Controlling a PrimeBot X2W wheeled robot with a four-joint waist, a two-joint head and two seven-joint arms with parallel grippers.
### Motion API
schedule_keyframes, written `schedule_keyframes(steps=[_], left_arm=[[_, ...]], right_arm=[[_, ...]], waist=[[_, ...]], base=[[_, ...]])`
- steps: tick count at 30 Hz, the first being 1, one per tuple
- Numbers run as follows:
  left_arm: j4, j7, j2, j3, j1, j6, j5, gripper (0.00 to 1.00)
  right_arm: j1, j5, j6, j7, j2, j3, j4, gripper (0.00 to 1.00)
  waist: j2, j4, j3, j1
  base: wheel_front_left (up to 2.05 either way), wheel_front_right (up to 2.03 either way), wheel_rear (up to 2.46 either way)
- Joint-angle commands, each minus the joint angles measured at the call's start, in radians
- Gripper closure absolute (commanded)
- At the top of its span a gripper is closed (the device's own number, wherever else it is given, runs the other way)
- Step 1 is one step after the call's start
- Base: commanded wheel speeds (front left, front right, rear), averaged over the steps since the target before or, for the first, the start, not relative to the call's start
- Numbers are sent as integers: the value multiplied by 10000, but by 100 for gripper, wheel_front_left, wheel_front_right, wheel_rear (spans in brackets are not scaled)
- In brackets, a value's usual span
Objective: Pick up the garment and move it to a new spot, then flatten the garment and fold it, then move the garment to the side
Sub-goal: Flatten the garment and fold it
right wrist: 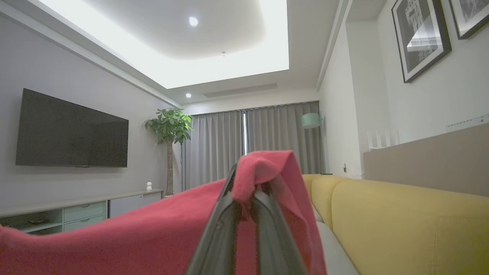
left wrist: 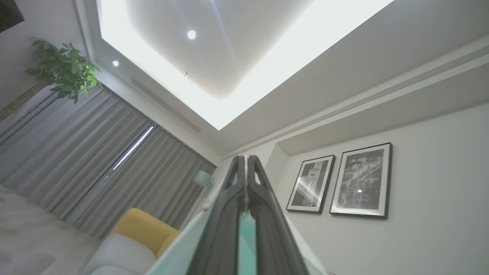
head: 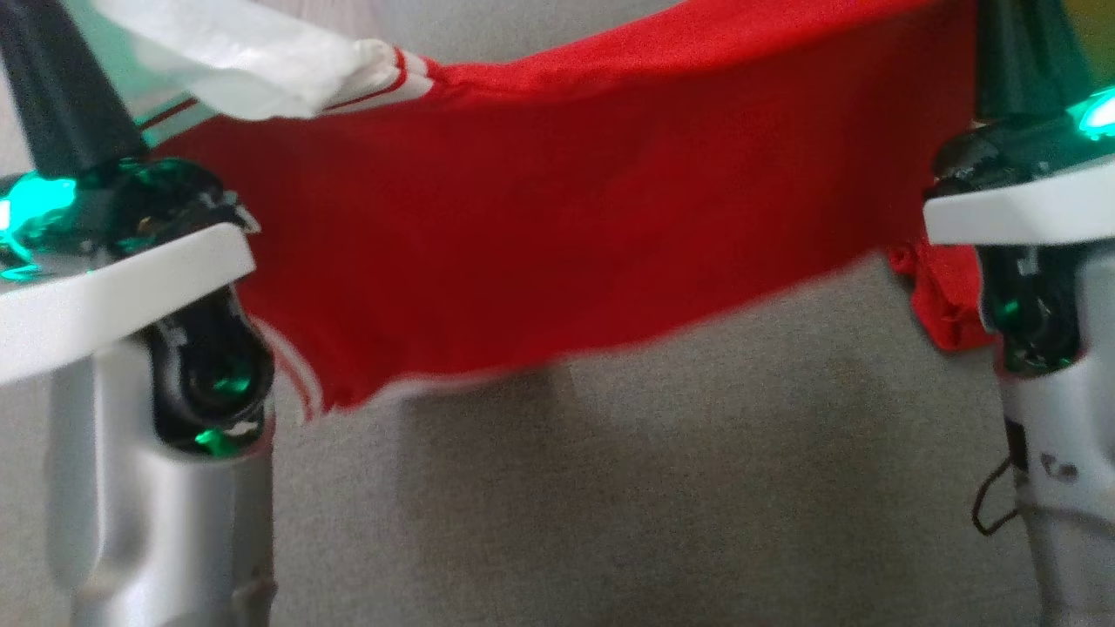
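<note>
The garment [head: 557,218] hangs stretched sideways, long axis running from the left gripper [left wrist: 246,162], clamped tight on its pale end, to the right gripper [right wrist: 246,191], clamped tight on its red end, neither arm nearer.

Garment [head: 557,218]: lower hem blurred; top edge cut off.

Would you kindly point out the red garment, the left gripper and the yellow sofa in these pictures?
red garment [head: 566,218]: head view, middle of the stretched red panel.
left gripper [left wrist: 245,160]: left wrist view, between its closed fingertips.
yellow sofa [right wrist: 401,221]: right wrist view, on its broad yellow cushion.
</note>
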Motion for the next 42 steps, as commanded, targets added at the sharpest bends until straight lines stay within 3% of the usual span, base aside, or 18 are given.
schedule_keyframes(steps=[1, 10, 16, 20, 25, 29, 34, 38, 42], left_arm=[[-731, 177, 175, 278, -94, 133, 50, 100], [-3302, 1117, 197, 316, 207, 1359, -456, 100], [-2415, 1684, 700, 396, -530, 1538, -157, 100], [-652, 2143, 1178, 506, -1684, 1401, -205, 100], [2151, 2216, 1795, 651, -4036, 816, -287, 100], [4506, 1750, 2205, 595, -6205, 315, 13, 100], [6660, 889, 2524, 581, -8412, -240, 284, 100], [7955, 335, 2484, 440, -9101, -555, 383, 100], [8823, -117, 2208, 210, -8674, -896, 312, 100]], right_arm=[[73, 27, -9, 203, -65, 30, -685, 100], [1470, -359, -9, 1577, 562, -781, -3100, 100], [1152, -649, -9, 2311, 877, -1023, -2855, 100], [-188, -535, -9, 2496, 890, -1022, -1708, 100], [-2812, -750, -9, 2014, 395, -619, 767, 100], [-5231, -860, -9, 1060, 4, -312, 3048, 100], [-7613, -1226, -9, -643, 0, -543, 5344, 100], [-8470, -1191, -9, -1392, 408, -1315, 6902, 100], [-8166, -1369, -9, -1721, 434, -1116, 8025, 100]], waist=[[-1, -101, -119, 1], [-1, -133, 4, 1], [-1, -97, 527, 1], [-1, -128, 1438, 1], [-1, 35, 2708, 1], [-1, 248, 3407, 1], [-1, 459, 3898, 1], [-1, 672, 4147, 1], [-1, 916, 4274, 1]], base=[[0, 0, 0], [0, 0, 0], [0, 0, 0], [0, 0, 0], [0, 0, 0], [0, 0, 0], [0, 0, 0], [0, 0, 0], [0, 0, 0]])
